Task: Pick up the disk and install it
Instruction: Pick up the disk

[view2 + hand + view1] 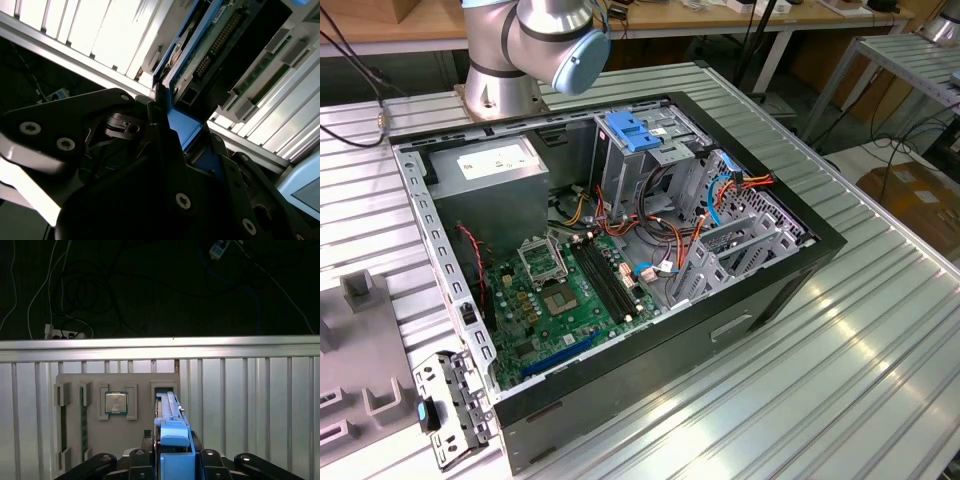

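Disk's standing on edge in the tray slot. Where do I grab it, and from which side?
Take the disk by its blue carrier end, a part standing clear of the grey tray. Approach along its length toward the tray, pinching across the thin faces; the slot leaves most of it clear.

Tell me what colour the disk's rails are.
Blue, best seen in the first wrist view, where the gripper grips the disk.
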`<action>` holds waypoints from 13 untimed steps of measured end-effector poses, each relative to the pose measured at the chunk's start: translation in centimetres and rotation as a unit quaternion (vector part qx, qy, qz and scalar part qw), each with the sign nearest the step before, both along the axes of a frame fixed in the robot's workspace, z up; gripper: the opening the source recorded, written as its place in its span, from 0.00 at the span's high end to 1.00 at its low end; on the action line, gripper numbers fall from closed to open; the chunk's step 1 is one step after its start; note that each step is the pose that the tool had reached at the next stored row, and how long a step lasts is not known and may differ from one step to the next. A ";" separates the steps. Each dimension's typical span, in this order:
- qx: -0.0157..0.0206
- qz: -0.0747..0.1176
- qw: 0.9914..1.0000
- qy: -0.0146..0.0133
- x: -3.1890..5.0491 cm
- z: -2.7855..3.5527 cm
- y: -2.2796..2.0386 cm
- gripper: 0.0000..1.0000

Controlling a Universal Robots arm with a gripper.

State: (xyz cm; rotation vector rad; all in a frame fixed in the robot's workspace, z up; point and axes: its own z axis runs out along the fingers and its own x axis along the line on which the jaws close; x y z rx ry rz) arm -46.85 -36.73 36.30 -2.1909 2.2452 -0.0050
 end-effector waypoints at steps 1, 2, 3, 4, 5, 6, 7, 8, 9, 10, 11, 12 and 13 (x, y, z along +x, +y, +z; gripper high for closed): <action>0.000 0.000 1.000 0.000 0.00 0.00 0.00 0.63; 0.000 0.000 1.000 0.000 0.00 0.00 0.00 0.63; 0.000 0.000 1.000 0.000 0.00 0.03 0.00 0.63; 0.000 0.000 1.000 0.000 0.00 0.04 0.00 0.63; 0.000 0.000 1.000 0.000 0.00 0.05 0.00 0.63; 0.000 0.000 1.000 0.000 0.00 0.08 0.00 0.63; 0.000 0.000 1.000 0.000 0.00 0.12 0.00 0.63; 0.000 0.000 1.000 0.000 0.00 0.21 0.00 0.63; 0.000 0.000 1.000 0.000 0.00 0.30 0.00 0.63; 0.000 0.000 1.000 0.000 0.00 0.42 0.00 0.63; 0.000 0.000 1.000 0.000 0.00 0.53 0.00 0.63; 0.000 0.000 1.000 0.000 0.00 0.63 0.00 0.63; 0.000 0.000 1.000 0.000 0.00 0.65 0.00 0.63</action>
